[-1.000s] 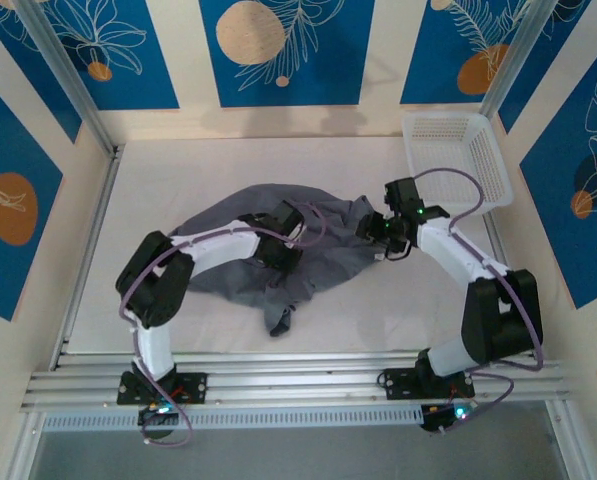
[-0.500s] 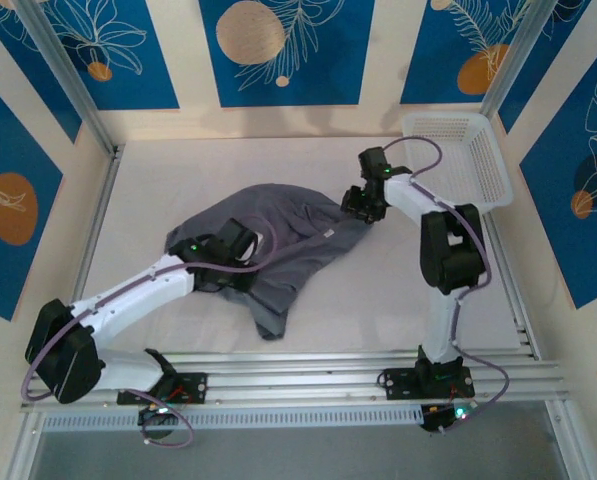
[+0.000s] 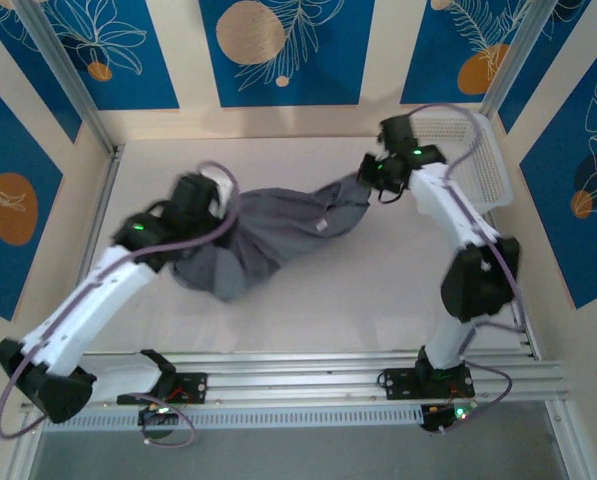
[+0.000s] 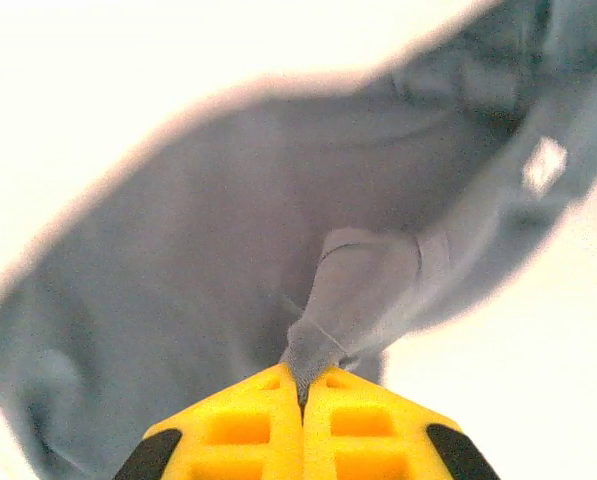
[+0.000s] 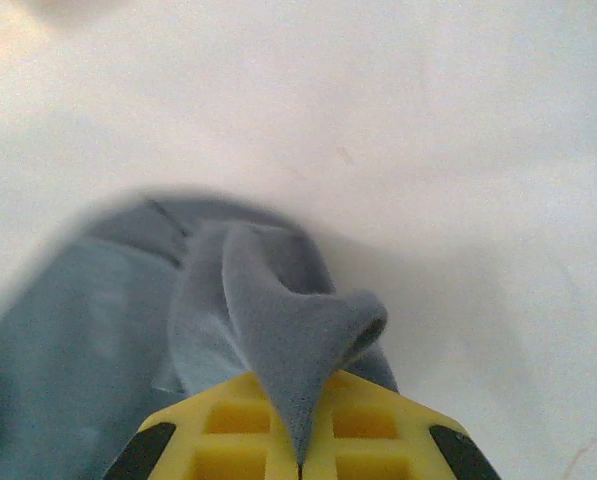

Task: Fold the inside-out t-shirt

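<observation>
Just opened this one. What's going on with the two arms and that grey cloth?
Both arms are holding the dark grey t-shirt by its ends. The left gripper has its fingers shut on a pinch of cloth at one end, the right gripper on a pinch at the other, beside the white basket. The shirt runs stretched and bunched between them over the table, not yet folded.

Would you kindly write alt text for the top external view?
Two robot arms stretch a dark grey t-shirt between them over a white table, the left gripper and right gripper each shut on one end; a white basket sits far right.
</observation>
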You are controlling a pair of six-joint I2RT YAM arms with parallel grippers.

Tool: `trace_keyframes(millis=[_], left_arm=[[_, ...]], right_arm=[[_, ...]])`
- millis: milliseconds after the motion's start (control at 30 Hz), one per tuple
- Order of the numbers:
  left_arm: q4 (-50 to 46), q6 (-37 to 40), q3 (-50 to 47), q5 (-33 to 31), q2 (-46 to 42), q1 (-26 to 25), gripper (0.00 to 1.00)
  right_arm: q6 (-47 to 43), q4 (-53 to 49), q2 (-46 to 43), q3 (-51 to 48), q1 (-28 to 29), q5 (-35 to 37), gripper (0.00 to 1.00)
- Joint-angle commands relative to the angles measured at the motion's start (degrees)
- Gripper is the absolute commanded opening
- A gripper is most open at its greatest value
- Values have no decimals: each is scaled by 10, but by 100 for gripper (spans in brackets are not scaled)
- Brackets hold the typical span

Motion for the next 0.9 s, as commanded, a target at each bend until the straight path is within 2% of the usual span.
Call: trace_keyframes(millis=[0,100,167,367,467,600,733,800,867], left_arm=[[-33,74,157,-59,-37,20,0],[-55,108,274,-72,-20,20,0],[-52,119,316,-64,-20,20,0],[22,136,352,-58,-54,20,0],[41,149,367,-69,-51,20,0],[32,173,398,-86,-13,20,0],[41,209,413,-137,48,26,0],[39,209,427,-128,94,64,0],[26,164,445,-59,142,140,0]], right_arm=[[106,22,-142,21,-27,-22,0],[163,79,-241,5,-26,20,0],[206,114,-296,-10,-24,47,0],[337,159,-382,3,-21,96,0],[392,146,-380,38,-14,112,0],[466,47,-337,118,14,184,0],[510,26,-294,136,45,250,0],[530,18,-264,142,68,308,0],[556,-17,-219,175,74,336,0]])
